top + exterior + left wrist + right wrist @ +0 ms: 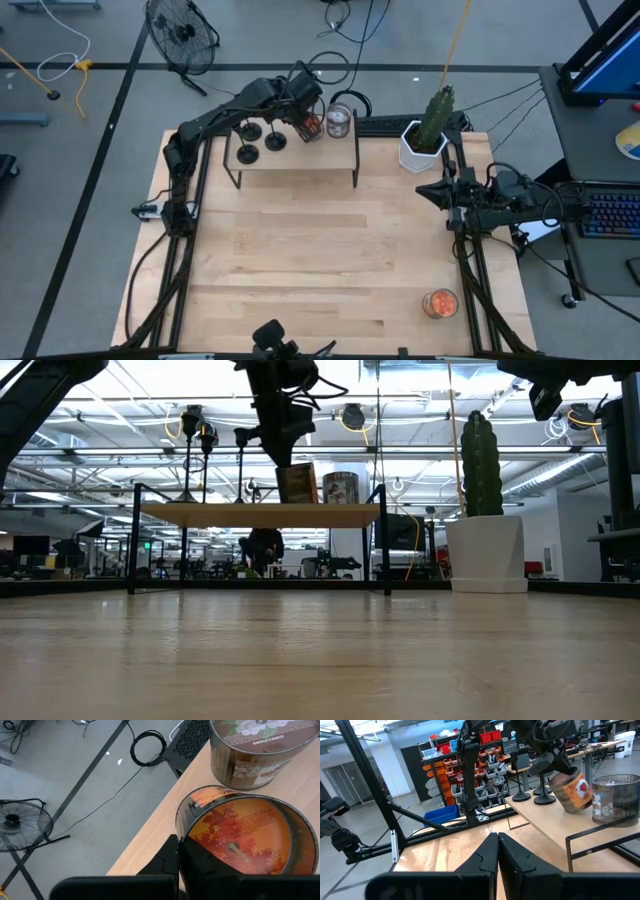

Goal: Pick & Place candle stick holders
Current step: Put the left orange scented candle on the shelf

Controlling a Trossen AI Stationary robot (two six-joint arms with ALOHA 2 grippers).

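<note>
While your left hand (306, 118) reaches over the small raised shelf (292, 160) at the far side of the surface (320, 260), it is clamped on an orange-filled glass jar (310, 126), which hangs tilted just above the shelf top; your left wrist view looks straight down into that jar (240, 840), with the fingers (172, 862) pressed against its rim. Just beside it on the shelf stands the silvery clear glass jar (339, 122), upright and apart from the held one. You can see the three candle stick holders (262, 137) grouped on the left part of the same shelf, close to the left hand but not touched by it; in the low view their thin stems (188, 460) rise upright from the shelf, and in the right wrist view their round bases (532, 796) sit flat on the wood. Your right hand (432, 190) waits at the right edge of the surface, near the white pot holding a cactus (433, 122), its fingers (485, 857) brought together with nothing between them. A second orange-filled jar (440, 303) stands alone near the front right corner, well apart from everything else.
</note>
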